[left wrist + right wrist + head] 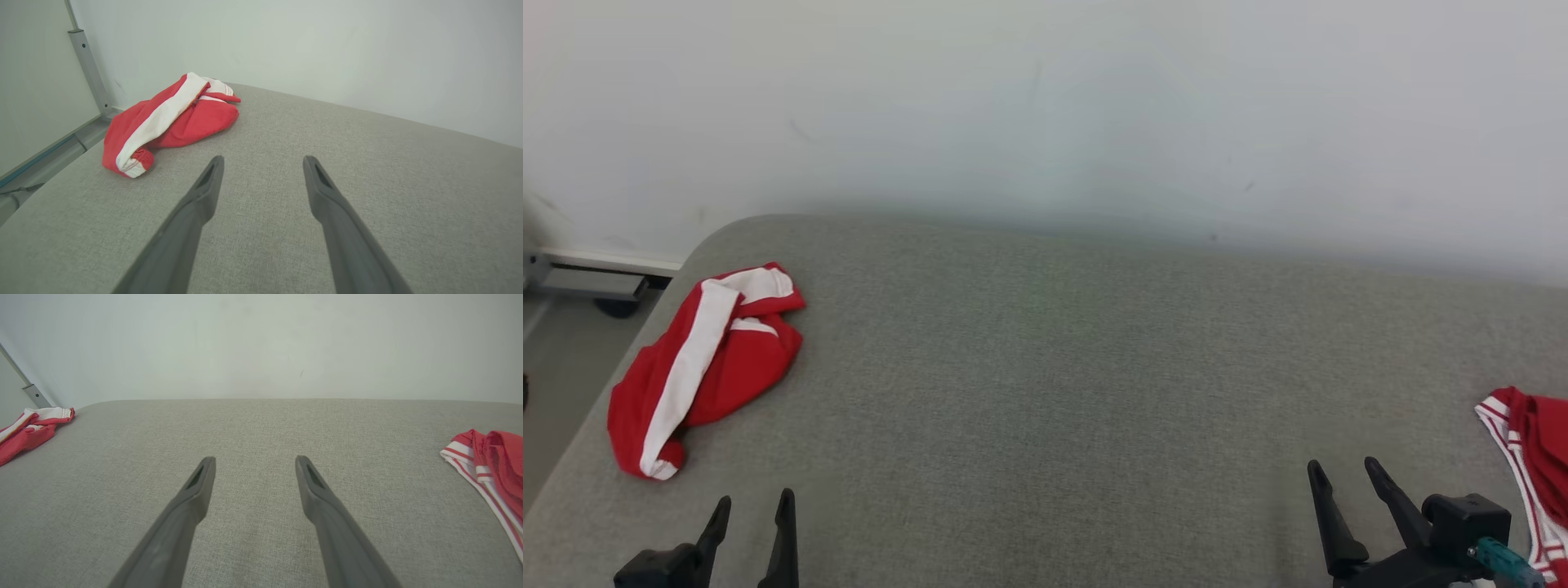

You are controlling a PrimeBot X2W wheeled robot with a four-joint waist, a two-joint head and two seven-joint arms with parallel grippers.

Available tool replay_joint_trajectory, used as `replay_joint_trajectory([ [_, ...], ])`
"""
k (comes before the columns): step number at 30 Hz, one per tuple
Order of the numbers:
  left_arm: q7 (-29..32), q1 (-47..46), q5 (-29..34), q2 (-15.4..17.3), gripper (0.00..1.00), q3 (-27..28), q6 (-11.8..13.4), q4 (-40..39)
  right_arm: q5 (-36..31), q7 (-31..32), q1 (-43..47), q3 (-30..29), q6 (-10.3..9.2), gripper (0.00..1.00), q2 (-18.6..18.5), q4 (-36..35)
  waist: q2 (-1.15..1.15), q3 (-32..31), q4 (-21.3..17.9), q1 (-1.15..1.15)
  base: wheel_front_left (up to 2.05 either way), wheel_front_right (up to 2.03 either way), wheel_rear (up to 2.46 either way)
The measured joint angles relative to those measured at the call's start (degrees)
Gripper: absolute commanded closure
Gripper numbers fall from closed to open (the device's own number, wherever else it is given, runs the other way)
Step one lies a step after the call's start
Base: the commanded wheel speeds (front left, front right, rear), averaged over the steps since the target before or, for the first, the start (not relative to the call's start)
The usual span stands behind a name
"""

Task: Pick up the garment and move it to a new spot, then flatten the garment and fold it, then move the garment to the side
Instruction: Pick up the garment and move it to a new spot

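Item one: your right end effector, two dark fingers rising from the bottom edge, spread wide apart, with bare cloth showing between them.
Item two: grey fabric-covered worktop, running the full width before you.
Item three: red garment with a white band, bunched at your far left edge, well apart from the fingers.
Item four: second red garment, white-and-red striped trim, lying at your far right edge.
Item five: pale wall behind; grey metal post at upper left.
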Motion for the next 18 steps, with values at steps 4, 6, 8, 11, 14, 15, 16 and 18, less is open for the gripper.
replay_joint_trajectory([
  [4,0.10,0.05,-0.40,0.43,0.00,0.10,0.13,-0.52,0.07,-0.18,0.04,0.52,0.00,0.00,0.00,0.34,0.00,-0.16,3.48,0.00,0.00,0.00,0.00],
  [6,0.25,0.07,-0.40,0.43,0.00,0.02,0.26,-0.77,0.07,-0.18,0.08,0.64,0.00,0.00,0.00,0.42,0.00,-0.24,4.87,0.00,0.00,0.00,0.00],
  [8,0.42,0.09,-0.40,0.48,0.00,-0.05,0.43,-1.04,0.07,-0.10,0.10,0.75,0.00,0.00,0.00,0.48,0.00,-0.33,6.26,0.00,0.00,0.00,0.00],
  [11,0.48,0.19,-0.40,0.58,0.00,-0.12,0.55,-1.38,0.08,-0.11,0.12,0.99,0.00,0.00,0.00,0.53,0.00,-0.40,7.61,0.00,0.00,0.00,0.00],
  [14,0.69,0.36,-0.43,0.75,0.00,-0.03,0.93,-1.98,0.18,-0.13,0.14,1.23,0.00,0.00,0.00,0.73,0.00,-0.47,9.62,0.00,0.00,0.00,0.00],
  [15,0.80,0.48,-0.43,0.82,0.00,-0.04,1.00,-2.29,0.21,-0.13,0.13,1.38,0.00,0.00,0.00,0.82,0.00,-0.49,10.26,0.00,0.00,0.00,0.00],
  [16,0.92,0.60,-0.44,0.93,0.00,-0.05,1.02,-2.47,0.36,-0.19,0.13,1.46,0.00,0.00,0.00,0.92,0.00,-0.50,10.89,0.00,0.00,0.00,0.00],
  [18,0.96,0.72,-0.47,1.24,0.00,0.08,1.21,-2.72,0.52,-0.26,0.12,1.72,0.00,0.00,0.01,1.15,0.00,-0.53,12.13,0.00,0.00,0.00,0.00],
])
